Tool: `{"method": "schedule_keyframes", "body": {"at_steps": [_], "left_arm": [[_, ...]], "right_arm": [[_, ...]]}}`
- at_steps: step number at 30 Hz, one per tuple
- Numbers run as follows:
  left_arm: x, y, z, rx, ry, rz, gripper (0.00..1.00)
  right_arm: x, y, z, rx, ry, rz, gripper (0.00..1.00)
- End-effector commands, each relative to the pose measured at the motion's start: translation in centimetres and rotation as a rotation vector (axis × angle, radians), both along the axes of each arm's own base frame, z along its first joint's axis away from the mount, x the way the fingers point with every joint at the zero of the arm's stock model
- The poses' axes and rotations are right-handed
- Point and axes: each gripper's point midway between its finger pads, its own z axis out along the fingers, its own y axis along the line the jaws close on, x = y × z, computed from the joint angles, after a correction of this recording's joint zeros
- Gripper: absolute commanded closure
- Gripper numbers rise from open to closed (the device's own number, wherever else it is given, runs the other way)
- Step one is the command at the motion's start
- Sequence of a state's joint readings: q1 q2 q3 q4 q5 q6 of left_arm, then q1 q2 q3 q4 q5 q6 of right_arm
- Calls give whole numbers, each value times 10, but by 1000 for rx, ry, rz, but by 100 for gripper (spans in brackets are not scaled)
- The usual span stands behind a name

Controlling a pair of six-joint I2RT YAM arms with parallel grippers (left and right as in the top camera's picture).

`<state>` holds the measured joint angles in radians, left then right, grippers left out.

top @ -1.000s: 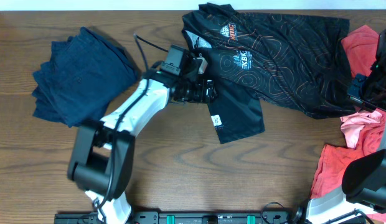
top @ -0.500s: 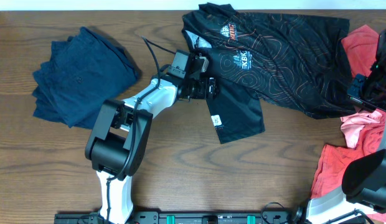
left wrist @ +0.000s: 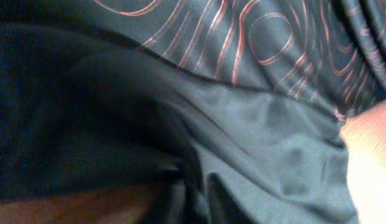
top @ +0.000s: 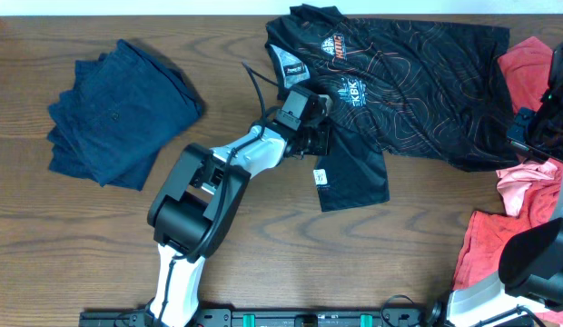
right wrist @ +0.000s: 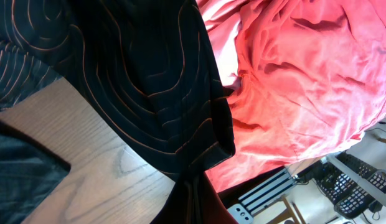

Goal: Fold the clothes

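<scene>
A black shirt (top: 418,82) with orange contour lines lies spread over the table's back right. My left gripper (top: 316,141) sits at the shirt's left side, by the flap with a white label, shut on a fold of the shirt. In the left wrist view the dark fabric (left wrist: 255,124) fills the frame and bunches into the left gripper (left wrist: 196,199). My right gripper (top: 520,127) is at the shirt's right edge. The right wrist view shows the right gripper (right wrist: 192,196) shut on the shirt's black hem (right wrist: 137,74).
A folded stack of navy clothes (top: 113,109) lies at the back left. Red clothes (top: 527,64) are heaped along the right edge beside my right arm, with more (top: 486,250) near the front right. In the right wrist view the red cloth (right wrist: 292,81) lies under the shirt's hem.
My left gripper has moved right onto the shirt's left side and gone from open to shut on the fabric. The flap has shifted slightly right. The right arm has not moved.
</scene>
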<state>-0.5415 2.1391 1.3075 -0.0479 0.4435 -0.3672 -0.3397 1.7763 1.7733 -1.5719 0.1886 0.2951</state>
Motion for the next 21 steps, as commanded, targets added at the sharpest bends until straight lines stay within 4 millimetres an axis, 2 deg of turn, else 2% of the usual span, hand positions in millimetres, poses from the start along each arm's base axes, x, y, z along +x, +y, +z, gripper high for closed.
{"method": "schedule_keyframes", "body": {"at_steps": [1,4,7,11,14,18,21], "left_arm": [[4,28,-18,62,42,65,94],[11,55,-3,86,41,82,94],[14,93,27,103,63,144,94],[6,144,69,124,86,217,94],[-17,172,89,148,158,262,94],[-69,195,95,221,318,237,94],[-101,208,99,280,413,224,94]], "right_arm": [[-2,-7,2,-19,-1,-9,99],[-1,-8,2,-22,-8,-10,99],[0,-8,2,-22,-11,-10,99],[-4,-6,1,-13,6,-10,99],[-8,-2,-2,5,23,-11,99],[-16,7,-17,55,65,-12,99],[-28,11,-32,78,122,-12,99]]}}
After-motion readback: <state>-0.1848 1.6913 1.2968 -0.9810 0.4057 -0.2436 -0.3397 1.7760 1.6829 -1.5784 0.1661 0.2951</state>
